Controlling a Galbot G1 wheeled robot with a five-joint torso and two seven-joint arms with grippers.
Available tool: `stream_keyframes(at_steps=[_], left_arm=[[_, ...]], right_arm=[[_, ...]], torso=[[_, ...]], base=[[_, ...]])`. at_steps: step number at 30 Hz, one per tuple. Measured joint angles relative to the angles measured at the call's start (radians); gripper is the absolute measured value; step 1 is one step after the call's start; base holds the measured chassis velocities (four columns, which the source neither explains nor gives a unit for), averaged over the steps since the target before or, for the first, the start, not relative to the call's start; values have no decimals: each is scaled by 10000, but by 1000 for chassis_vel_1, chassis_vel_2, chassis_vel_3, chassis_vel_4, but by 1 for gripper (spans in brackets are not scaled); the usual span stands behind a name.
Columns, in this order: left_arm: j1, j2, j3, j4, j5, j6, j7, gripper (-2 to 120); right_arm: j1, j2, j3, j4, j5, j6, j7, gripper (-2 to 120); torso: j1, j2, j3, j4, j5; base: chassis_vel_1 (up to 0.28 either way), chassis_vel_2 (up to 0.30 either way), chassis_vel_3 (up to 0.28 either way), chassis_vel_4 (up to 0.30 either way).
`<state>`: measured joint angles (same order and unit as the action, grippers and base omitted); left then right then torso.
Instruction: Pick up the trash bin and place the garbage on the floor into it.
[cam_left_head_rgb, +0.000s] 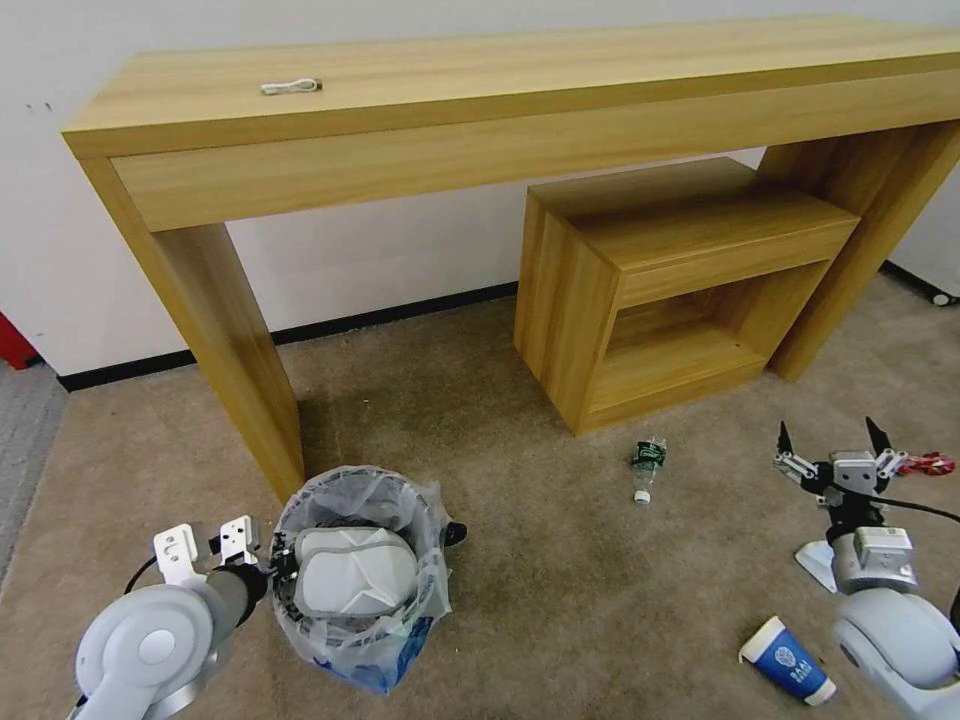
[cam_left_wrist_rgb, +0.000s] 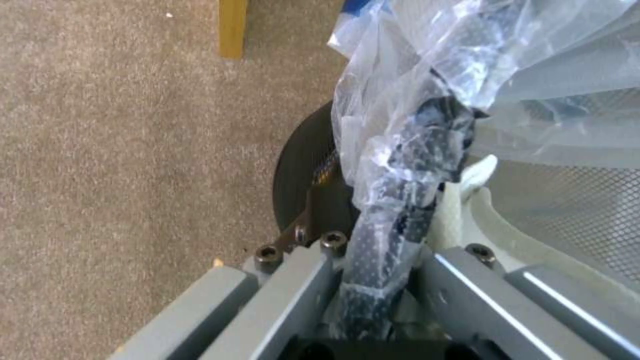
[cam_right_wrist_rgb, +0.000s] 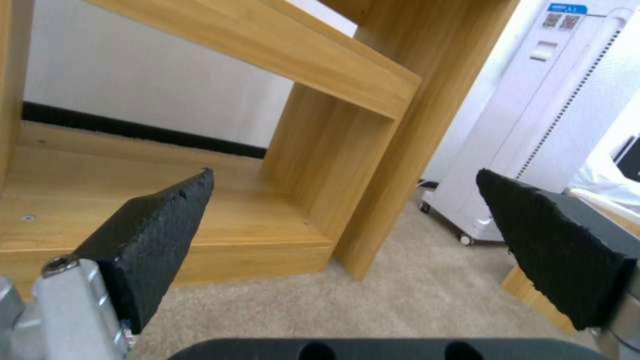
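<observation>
The main risk is on the left side: the left gripper (cam_left_head_rgb: 262, 560) holds the bin (cam_left_head_rgb: 360, 575) only by its rim (cam_left_wrist_rgb: 400, 210), with the crinkly bag folded over that rim, so the jaws are closed on thin wire and slippery plastic together. If the bin tilts, the plastic can slide and the rim can slip out, and the white slipper (cam_left_head_rgb: 355, 570) lying inside adds weight on one side. The bin stands near the desk leg (cam_left_head_rgb: 240, 350), on the carpet (cam_left_head_rgb: 560, 600), so a swing could also knock it against the wood. The right gripper (cam_left_head_rgb: 838, 445) is above the carpet with its jaws wide open and nothing between them; in the right wrist view they point toward the low cabinet (cam_right_wrist_rgb: 220, 165). The litter is apart from these jaws: the crushed bottle (cam_left_head_rgb: 647, 465) lies well to their left, a red wrapper (cam_left_head_rgb: 928, 463) just beside them, and the blue cup (cam_left_head_rgb: 790, 662) near the right arm. A fast reach could push such light things away.
</observation>
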<state>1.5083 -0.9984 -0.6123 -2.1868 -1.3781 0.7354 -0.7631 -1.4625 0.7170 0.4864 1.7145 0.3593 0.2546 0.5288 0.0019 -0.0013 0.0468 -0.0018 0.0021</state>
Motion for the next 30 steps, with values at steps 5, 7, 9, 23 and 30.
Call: stream_keyframes(at_steps=[5,7,9,23,30], left_arm=[[51,-23,-7,0,21,-1,0,0],[95,-25,-50,-31,24,-1,-8,0],[103,-26,-63,-61,21,-1,-12,0],[112,-167,-49,-79,115,-1,-29,0],[169,-172,-78,-132,150,-2,-38,0]], right_arm=[[172,252,-196,-273,-170,315,-180,100],[389,434,-382,-633,-577,941,-380,100],[432,458,-407,-658,-641,1061,-471,100],[472,538,-477,-609,-736,1507,-684,100],[452,515,-462,-606,-648,1542,-733,100]], torso=[[0,0,0,0,0],[0,0,0,0,5],[0,0,0,1,4],[0,0,0,0,1],[0,0,0,1,2]], base=[[0,0,0,0],[0,0,0,0],[0,0,0,0],[0,0,0,0],[0,0,0,0]])
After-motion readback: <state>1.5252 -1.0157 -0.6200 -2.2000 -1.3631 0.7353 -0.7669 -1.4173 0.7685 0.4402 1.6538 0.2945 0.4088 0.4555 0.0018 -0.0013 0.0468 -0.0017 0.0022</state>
